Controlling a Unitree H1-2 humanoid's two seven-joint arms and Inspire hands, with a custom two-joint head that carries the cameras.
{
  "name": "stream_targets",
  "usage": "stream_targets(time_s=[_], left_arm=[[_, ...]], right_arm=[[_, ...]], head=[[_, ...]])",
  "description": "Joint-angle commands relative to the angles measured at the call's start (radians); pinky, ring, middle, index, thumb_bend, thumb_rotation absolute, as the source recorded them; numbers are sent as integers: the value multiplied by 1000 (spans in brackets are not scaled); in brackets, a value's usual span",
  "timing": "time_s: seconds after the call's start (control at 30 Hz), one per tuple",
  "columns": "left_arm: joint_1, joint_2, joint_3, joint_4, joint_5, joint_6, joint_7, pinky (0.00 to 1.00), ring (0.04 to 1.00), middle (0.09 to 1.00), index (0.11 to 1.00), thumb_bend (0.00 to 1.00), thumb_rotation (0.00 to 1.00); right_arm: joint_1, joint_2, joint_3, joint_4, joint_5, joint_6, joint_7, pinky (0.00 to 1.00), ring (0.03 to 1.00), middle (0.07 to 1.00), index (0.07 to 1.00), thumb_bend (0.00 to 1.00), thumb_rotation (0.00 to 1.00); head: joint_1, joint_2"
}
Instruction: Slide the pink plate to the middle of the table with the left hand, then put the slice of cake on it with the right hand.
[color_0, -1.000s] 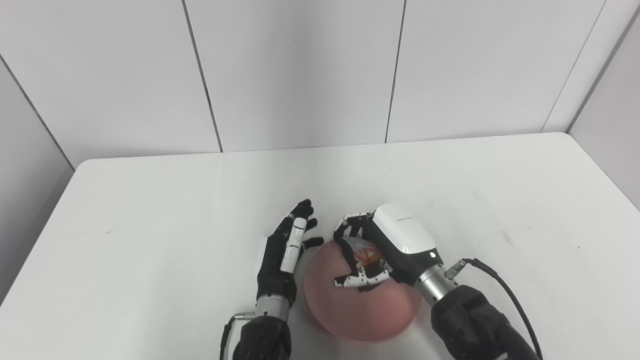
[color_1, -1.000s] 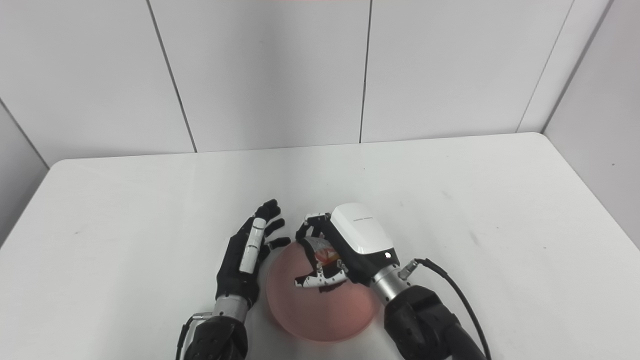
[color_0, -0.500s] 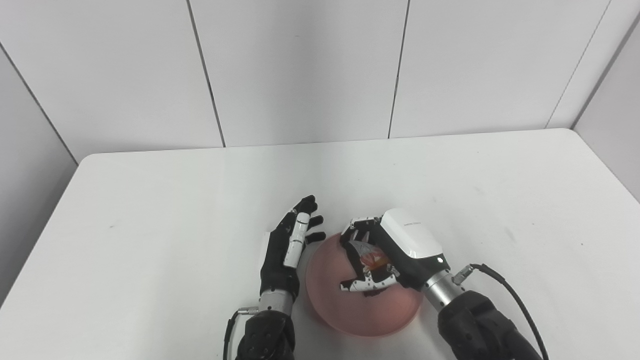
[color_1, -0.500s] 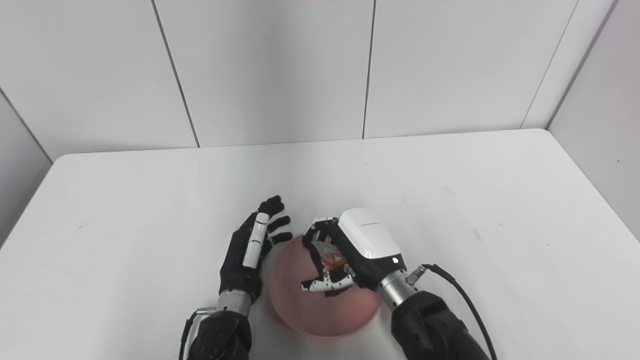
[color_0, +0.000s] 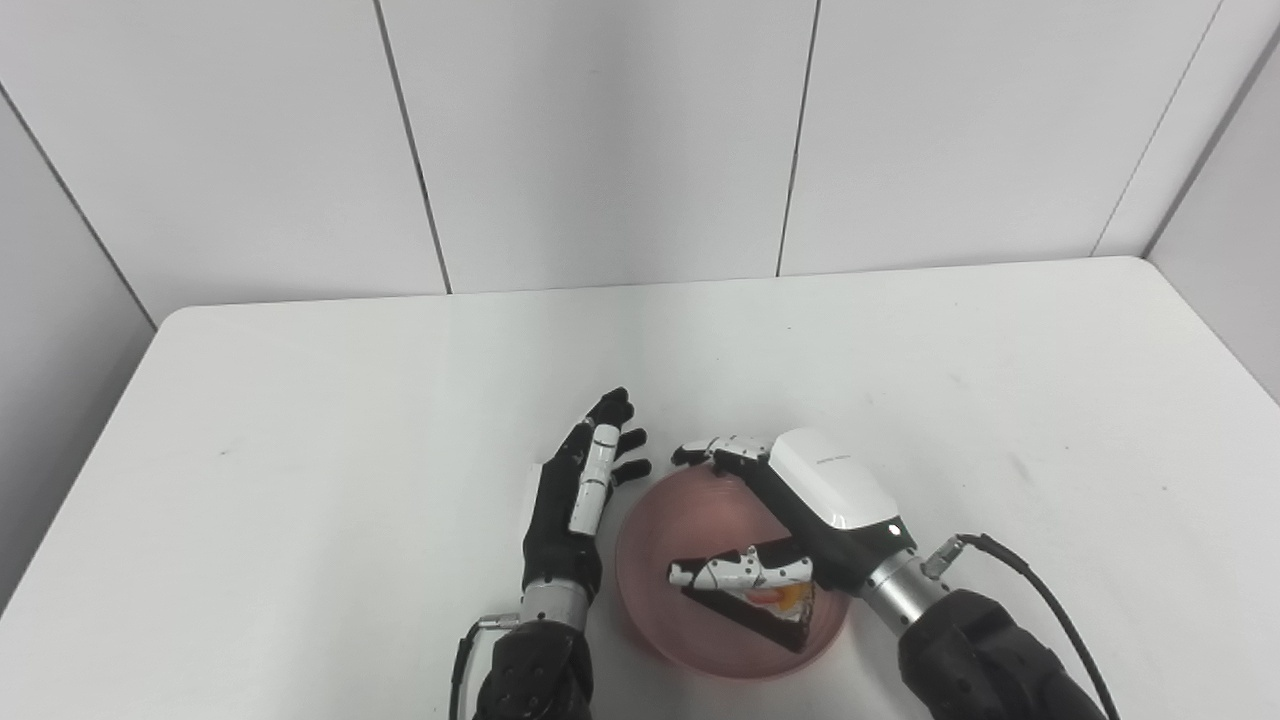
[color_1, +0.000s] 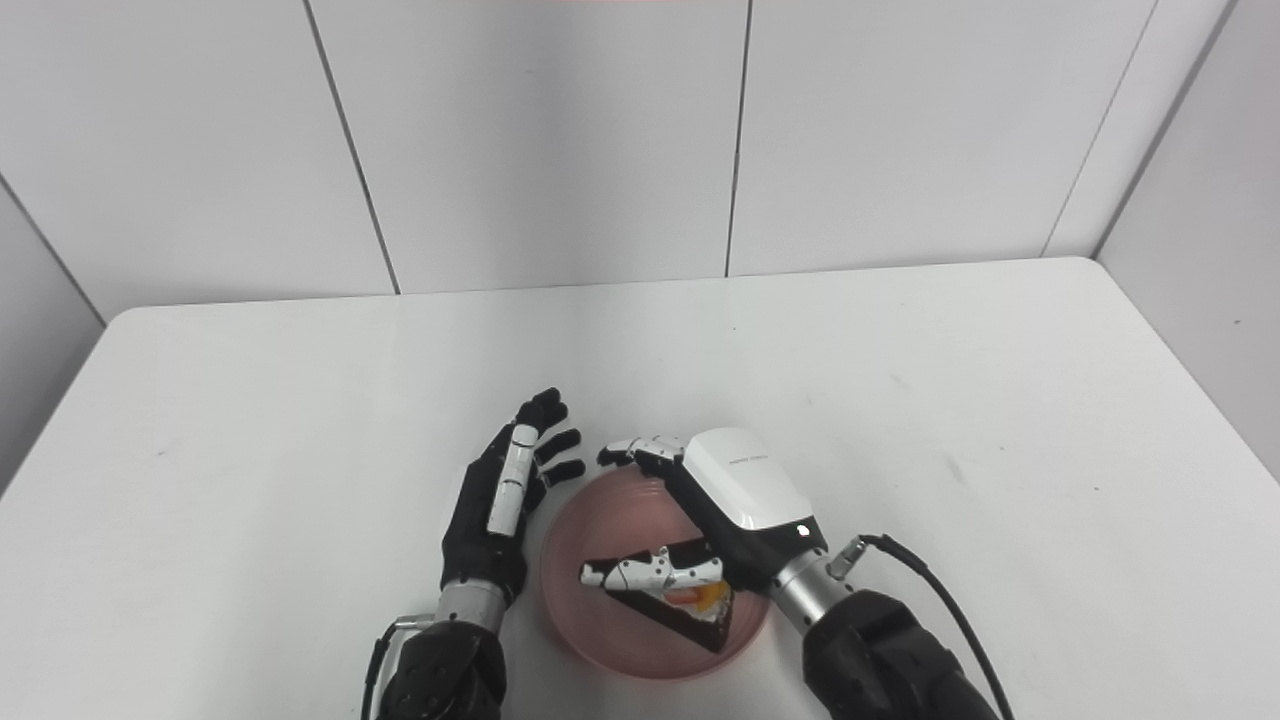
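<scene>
A: The white table (color_0: 300, 400) fills most of the view, and grey wall panels (color_0: 600, 140) stand behind its far edge. Its far half, its left side and its right side lie bare, with wide room there. Everything stands close to the near edge, about in the middle between left and right.

B: What stands there?

A: The pink plate (color_0: 650, 520) lies flat near that edge. Its near rim is a little apart from the edge of the table. The right hand (color_0: 790, 515) reaches over the plate from the right side. Its fingers are spread and released, and they grasp nothing. The long fingers (color_0: 720, 452) stretch over the far rim, and the thumb (color_0: 740, 573) lies across the top of the cake; whether it touches is not clear.

B: And the left hand?

A: The left hand (color_0: 575, 500) stands on its edge just beside the left rim of the plate, with the fingers straight and apart, holding nothing. Whether it touches the rim is not clear.

B: Where is the cake?

A: The slice of cake (color_0: 765, 605) lies on the plate, in its near right part. It is dark, with an orange spot on top, and its point is toward the left.
</scene>
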Motion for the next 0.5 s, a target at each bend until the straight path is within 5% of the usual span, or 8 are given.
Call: stream_targets(time_s=[0.0,0.3,0.47], left_arm=[[28,-90,-6,10,-1,11,6,746,800,870,824,719,856],[32,-94,-8,-8,6,14,20,709,803,856,785,677,836],[40,-81,-12,-12,10,-18,9,573,811,880,792,679,841]], right_arm=[[-10,4,-17,-42,7,-1,-11,627,753,828,800,864,1000],[13,39,-59,-48,29,-30,-79,646,786,860,843,862,1000],[40,83,-99,-62,87,-42,-151,651,782,847,839,854,1000]], head=[[1,0],[5,0],[11,5]])
